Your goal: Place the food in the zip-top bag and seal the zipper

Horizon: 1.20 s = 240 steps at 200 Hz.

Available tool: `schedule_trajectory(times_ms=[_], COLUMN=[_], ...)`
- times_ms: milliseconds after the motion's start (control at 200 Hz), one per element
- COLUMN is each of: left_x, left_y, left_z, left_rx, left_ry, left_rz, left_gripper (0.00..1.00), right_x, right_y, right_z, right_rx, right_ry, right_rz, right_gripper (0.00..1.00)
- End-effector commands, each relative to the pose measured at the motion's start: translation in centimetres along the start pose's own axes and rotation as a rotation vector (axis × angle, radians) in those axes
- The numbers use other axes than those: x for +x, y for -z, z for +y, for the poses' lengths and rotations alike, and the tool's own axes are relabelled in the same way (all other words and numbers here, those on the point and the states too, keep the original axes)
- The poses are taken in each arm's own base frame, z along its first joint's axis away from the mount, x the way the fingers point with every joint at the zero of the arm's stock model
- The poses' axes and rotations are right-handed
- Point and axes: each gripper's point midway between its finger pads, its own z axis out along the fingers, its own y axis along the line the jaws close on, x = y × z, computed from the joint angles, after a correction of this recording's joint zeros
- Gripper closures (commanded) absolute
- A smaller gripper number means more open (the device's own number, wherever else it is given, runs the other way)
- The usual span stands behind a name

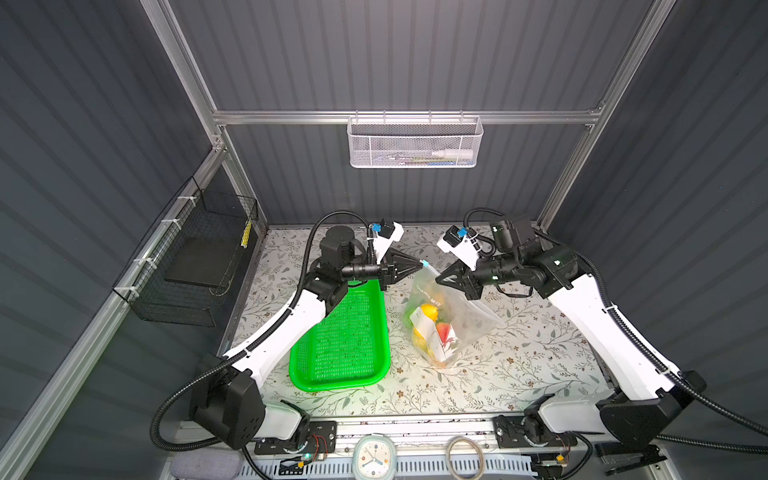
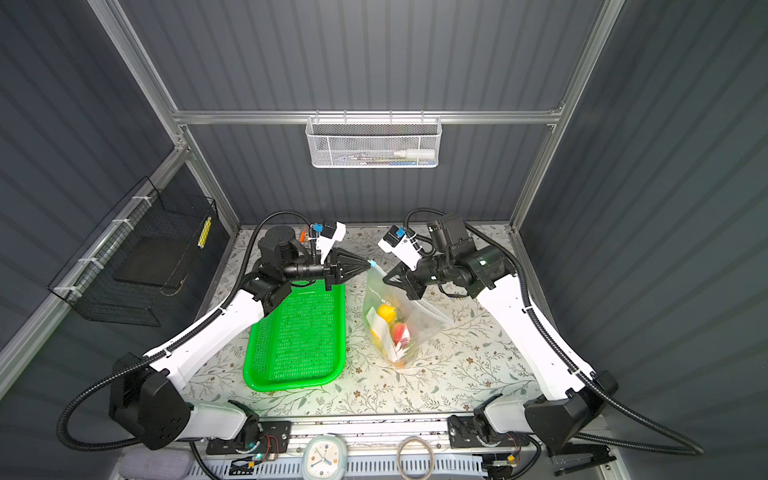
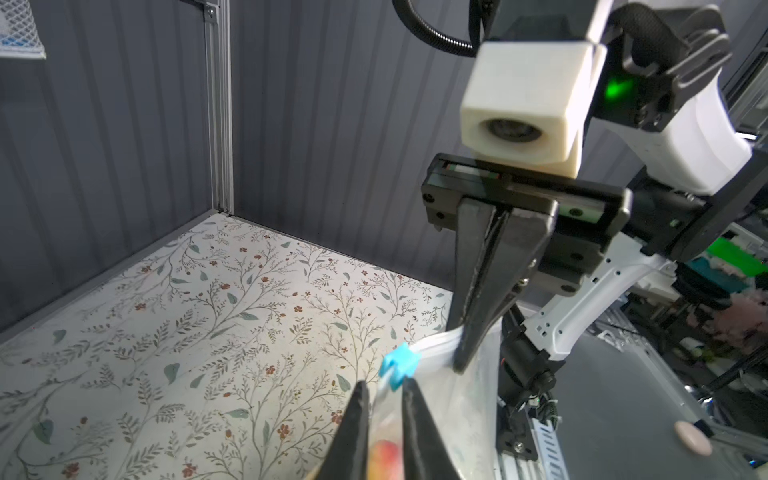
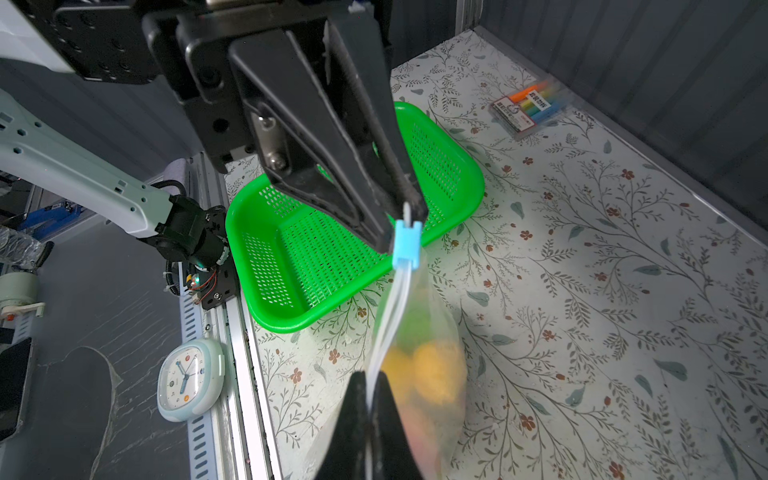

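The zip-top bag [image 1: 457,320] hangs by its mouth near mid-table, and its lower end looks to rest on the floral table [image 1: 519,365]. The food [image 1: 430,311] sags together at the bag's 6 o'clock end, so I judge the loading done and only the sealing left.

The zipper [image 4: 399,307] runs between my two pincers. Its two strips look parted below the light-blue slider [image 4: 406,243], so I read the mouth as not yet sealed.

My right gripper [image 1: 438,281], at the bag's 1 o'clock, is clamped on the zipper as an anchor. My left gripper [image 1: 419,262], at 11 o'clock, is closing on the strip's very end, its tips touching the slider. Held this way, the edge is straight enough for the slider to run.

The green tray [image 1: 340,332] sits just beside the bag at its 9 o'clock and holds no food.
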Motion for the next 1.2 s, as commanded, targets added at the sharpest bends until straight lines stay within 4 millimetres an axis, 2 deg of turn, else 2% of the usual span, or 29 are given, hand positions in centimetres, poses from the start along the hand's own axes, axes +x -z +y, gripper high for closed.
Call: schedule_trajectory(times_ms=[0,10,265,330,380,455,505,630,735,1006,1196], left_x=[-1.3,-1.3,-1.7,-1.7,-1.6,-1.3,-1.3,-1.0,-1.1,-1.1,-0.9], left_y=[-0.1,-0.1,0.4,0.3,0.2,0.1,0.0,-0.2,-0.3,-0.2,-0.2], left_z=[-0.7,-0.7,-1.2,-1.1,-1.0,-0.6,-0.4,-0.2,-0.1,-0.1,0.1], left_rx=[0.059,0.061,0.044,0.043,0.041,0.037,0.034,0.038,0.036,0.025,0.021], left_ry=[-0.011,-0.01,-0.031,-0.031,-0.03,-0.024,-0.018,-0.008,-0.005,-0.004,0.003], left_rz=[-0.017,-0.017,-0.024,-0.021,-0.018,-0.013,-0.01,-0.001,-0.001,0.0,0.002], left_gripper=[0.98,1.0,1.0,1.0,1.0,1.0,1.0,1.0,1.0,1.0,1.0], right_x=[0.0,0.0,0.1,-0.3,-0.8,-1.7,-2.4,-3.9,-4.8,-5.6,-5.3], right_y=[-0.2,-0.2,-0.2,0.1,0.5,1.2,1.5,1.7,0.9,-0.8,-1.1], right_z=[0.1,0.0,-0.4,-0.8,-1.0,-0.8,-0.9,-1.1,-1.5,-2.0,-2.0], right_rx=[-0.02,-0.02,0.002,0.038,0.062,0.078,0.092,0.092,0.071,0.042,0.038], right_ry=[-0.005,-0.006,-0.013,-0.014,-0.011,0.005,0.011,0.017,0.003,-0.02,-0.034], right_rz=[-0.006,-0.005,-0.001,-0.016,-0.037,-0.081,-0.11,-0.15,-0.158,-0.161,-0.151], right_gripper=[1.0,1.0,1.0,0.86,0.72,0.62,0.59,0.59,0.6,0.63,0.76])
